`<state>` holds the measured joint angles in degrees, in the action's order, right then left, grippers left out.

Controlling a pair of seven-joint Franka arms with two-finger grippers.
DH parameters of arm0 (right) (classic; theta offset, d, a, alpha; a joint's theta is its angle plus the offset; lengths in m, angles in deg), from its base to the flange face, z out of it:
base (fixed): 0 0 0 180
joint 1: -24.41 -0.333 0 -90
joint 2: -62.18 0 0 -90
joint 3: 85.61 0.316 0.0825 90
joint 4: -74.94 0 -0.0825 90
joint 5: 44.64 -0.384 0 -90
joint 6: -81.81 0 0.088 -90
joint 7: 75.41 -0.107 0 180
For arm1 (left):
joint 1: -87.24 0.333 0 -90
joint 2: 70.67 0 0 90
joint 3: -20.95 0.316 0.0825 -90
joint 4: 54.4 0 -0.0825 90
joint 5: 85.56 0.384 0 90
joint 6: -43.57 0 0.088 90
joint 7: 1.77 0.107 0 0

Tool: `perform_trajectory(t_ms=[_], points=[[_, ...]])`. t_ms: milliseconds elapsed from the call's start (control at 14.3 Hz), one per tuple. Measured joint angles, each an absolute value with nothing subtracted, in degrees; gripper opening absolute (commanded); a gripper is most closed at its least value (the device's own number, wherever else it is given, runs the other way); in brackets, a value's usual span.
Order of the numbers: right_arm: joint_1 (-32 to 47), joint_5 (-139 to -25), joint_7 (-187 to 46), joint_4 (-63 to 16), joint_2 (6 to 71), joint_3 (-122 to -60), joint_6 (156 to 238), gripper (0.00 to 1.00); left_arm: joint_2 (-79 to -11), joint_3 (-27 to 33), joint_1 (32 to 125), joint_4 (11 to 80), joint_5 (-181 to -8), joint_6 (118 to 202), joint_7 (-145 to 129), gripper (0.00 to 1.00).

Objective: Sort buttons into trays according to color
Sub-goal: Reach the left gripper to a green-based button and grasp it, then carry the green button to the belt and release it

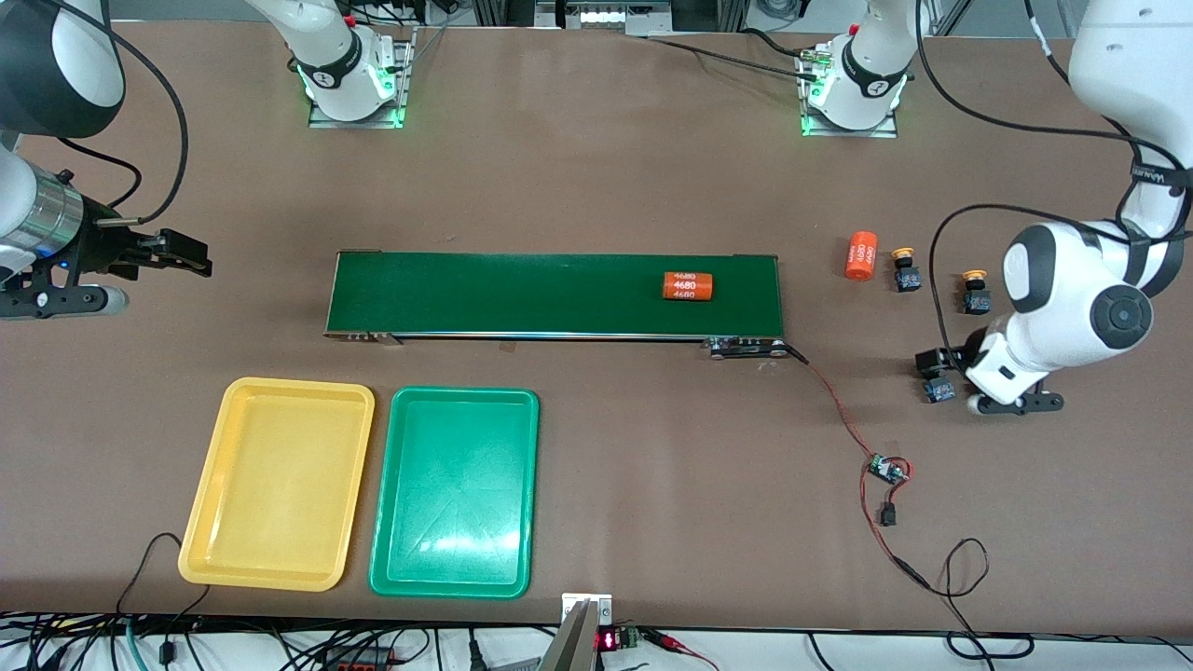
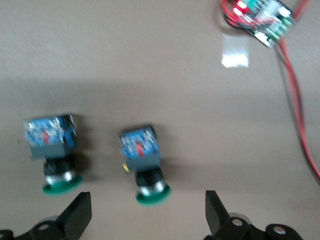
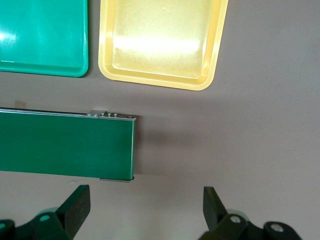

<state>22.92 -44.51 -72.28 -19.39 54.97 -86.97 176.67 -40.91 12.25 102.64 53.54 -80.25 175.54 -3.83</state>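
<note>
Hovering open-jawed over two green-capped buttons point(image 2: 100, 155), the left gripper point(image 2: 145, 215); the right gripper point(image 3: 142, 212) waits, jaws apart, beside the conveyor belt point(image 1: 555, 294).

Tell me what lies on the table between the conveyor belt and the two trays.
Nothing: in the front view only bare table separates the conveyor belt from the yellow tray and green tray. The right wrist view agrees.

1. Green buttons point(image 2: 149, 167) and point(image 2: 52, 152): lying on their sides on the table, one between the left gripper's point(image 2: 147, 212) spread fingers, the other just outside one fingertip.
2. Yellow buttons point(image 1: 903, 269) and point(image 1: 975, 292): lying on their sides, well apart from the jaws.
3. Yellow tray point(image 1: 200, 522) and green tray point(image 1: 387, 550): side by side, empty.
</note>
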Motion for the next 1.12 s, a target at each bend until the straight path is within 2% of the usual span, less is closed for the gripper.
perform_trajectory(t_ms=[350,420,490,699,769,909,1119], points=[[22.92,-45.04,-72.45,-19.39,54.97,-86.97,176.74,1.00,-36.56,12.44,102.66,52.89,-80.26,182.29,-4.58,0.99],[22.92,-45.08,-72.68,-19.39,54.97,-86.97,176.74,1.00,-36.22,12.44,102.66,52.90,-80.26,182.78,-4.62,0.94],[22.92,-45.11,-72.97,-19.39,54.97,-86.97,176.74,1.00,-35.95,12.45,102.66,52.91,-80.26,183.31,-4.63,0.83],[22.91,-45.24,-73.13,-19.39,54.97,-86.96,176.74,1.00,-35.47,12.45,102.66,53.38,-80.26,184.72,-4.64,0.29],[22.90,-45.25,-73.13,-19.39,54.97,-86.95,176.74,1.00,-35.43,12.45,102.66,53.52,-80.26,184.91,-4.64,0.19],[22.88,-45.27,-73.14,-19.39,54.97,-86.94,176.74,1.00,-35.44,12.45,102.66,53.60,-80.25,185.03,-4.63,0.02],[22.88,-45.28,-73.14,-19.40,54.97,-86.94,176.74,1.00,-35.63,12.43,102.65,53.60,-80.25,185.05,-3.93,0.00]])
